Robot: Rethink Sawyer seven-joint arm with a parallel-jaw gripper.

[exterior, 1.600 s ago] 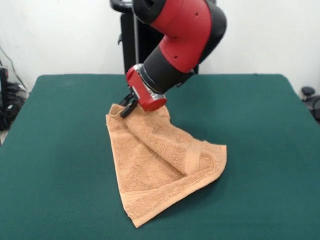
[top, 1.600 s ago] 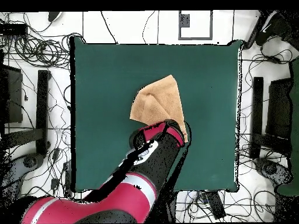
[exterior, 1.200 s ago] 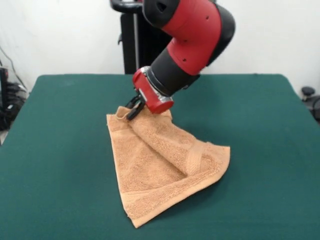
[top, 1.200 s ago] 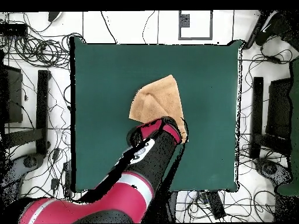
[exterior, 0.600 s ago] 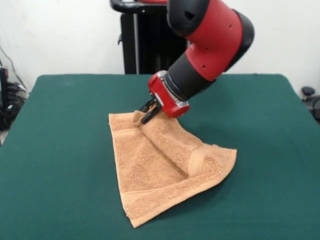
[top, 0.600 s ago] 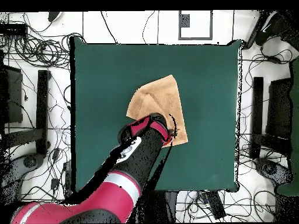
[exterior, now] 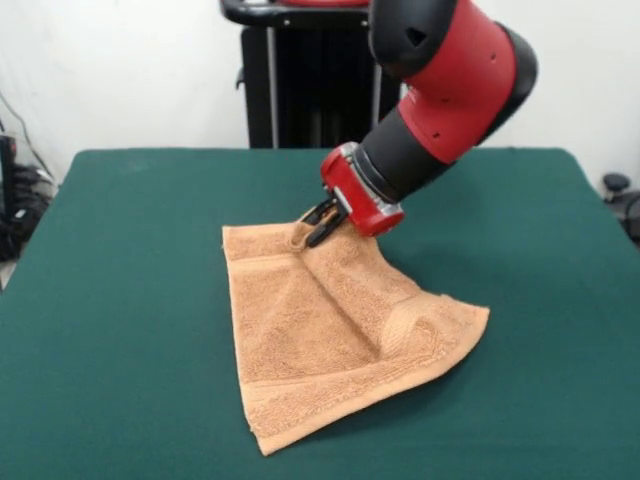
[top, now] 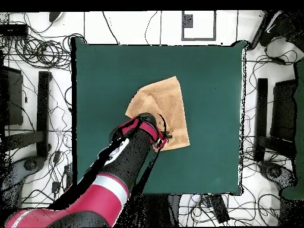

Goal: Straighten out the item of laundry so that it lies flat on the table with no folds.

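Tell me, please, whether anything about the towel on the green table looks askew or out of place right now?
Yes. The towel is not flat: one part is doubled over the rest, leaving a diagonal fold down its middle and a raised hump near its right corner in the front view. The tool pinches its far edge. Otherwise the table shows nothing odd.

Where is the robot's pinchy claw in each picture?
Front view: the gripper is just above the middle, at the far edge of the towel, its jaws shut on the cloth.
Overhead view: the gripper is near the middle, at the towel's lower edge, beyond the arm's red end.
Shared landmark: the orange-tan towel on the green table.
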